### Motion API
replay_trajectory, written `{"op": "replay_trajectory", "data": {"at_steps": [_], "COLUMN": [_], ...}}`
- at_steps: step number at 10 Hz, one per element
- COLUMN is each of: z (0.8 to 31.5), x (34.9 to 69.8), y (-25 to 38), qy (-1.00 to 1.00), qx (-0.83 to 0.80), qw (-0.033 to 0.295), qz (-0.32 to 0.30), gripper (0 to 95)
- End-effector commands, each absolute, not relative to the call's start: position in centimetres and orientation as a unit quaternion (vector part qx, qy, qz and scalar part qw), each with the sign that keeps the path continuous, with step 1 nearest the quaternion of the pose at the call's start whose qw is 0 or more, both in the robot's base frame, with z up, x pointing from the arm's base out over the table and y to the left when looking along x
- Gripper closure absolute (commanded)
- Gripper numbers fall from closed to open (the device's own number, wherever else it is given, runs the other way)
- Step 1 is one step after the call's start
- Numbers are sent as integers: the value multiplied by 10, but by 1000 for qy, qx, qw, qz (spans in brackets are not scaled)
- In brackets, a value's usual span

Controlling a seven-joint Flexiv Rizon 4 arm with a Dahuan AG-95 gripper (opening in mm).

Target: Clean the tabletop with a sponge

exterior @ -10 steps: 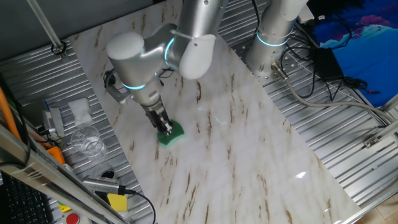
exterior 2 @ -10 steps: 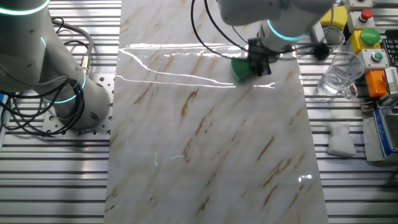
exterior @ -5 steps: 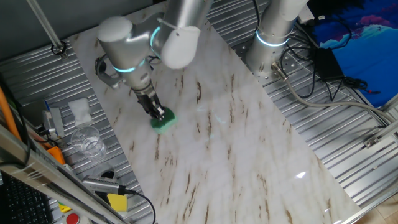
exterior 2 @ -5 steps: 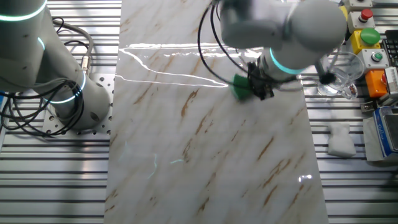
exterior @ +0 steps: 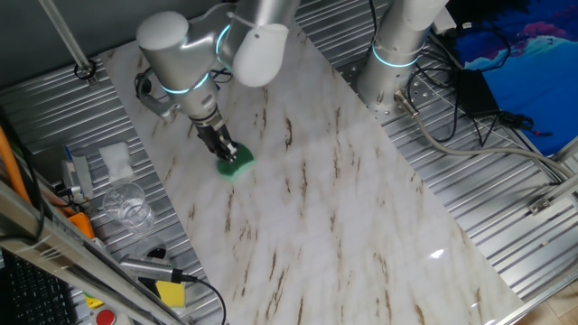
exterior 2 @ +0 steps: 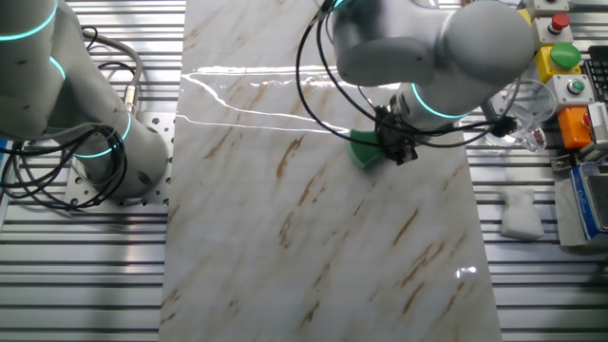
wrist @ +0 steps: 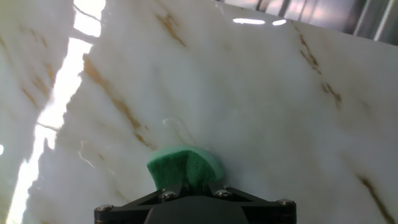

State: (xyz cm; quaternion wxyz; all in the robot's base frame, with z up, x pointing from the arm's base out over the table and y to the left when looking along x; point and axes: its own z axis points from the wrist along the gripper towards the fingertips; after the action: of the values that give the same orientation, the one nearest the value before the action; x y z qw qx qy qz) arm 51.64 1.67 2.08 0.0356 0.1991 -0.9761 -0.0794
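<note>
On the marble surface [exterior: 361, 208], near its side edge, the hand [exterior: 224, 155] is clamped on the green sponge [exterior: 237, 164], pressing it flat.
Good wiping, I'd judge, wants even downward pressure, the sponge level, and overlapping passes kept inside the slab's edges; count one sponge, one clear glass [exterior: 124, 204], one white tissue [exterior: 116, 159], one yellow block [exterior: 170, 292].

One sponge [exterior: 237, 165], one tabletop [exterior: 361, 226]
</note>
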Motion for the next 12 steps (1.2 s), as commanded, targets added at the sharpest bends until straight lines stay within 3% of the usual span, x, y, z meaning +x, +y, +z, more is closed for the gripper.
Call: {"op": "replay_trajectory", "data": {"at_steps": [1, 8, 12], "z": [25, 38, 28], "x": [509, 497, 532], "y": [-3, -46, -54], "qy": [-971, -965, -962], "qx": [227, 256, 268], "qw": [36, 35, 23], "qz": [-60, -43, -41], "gripper": [950, 950, 950]}}
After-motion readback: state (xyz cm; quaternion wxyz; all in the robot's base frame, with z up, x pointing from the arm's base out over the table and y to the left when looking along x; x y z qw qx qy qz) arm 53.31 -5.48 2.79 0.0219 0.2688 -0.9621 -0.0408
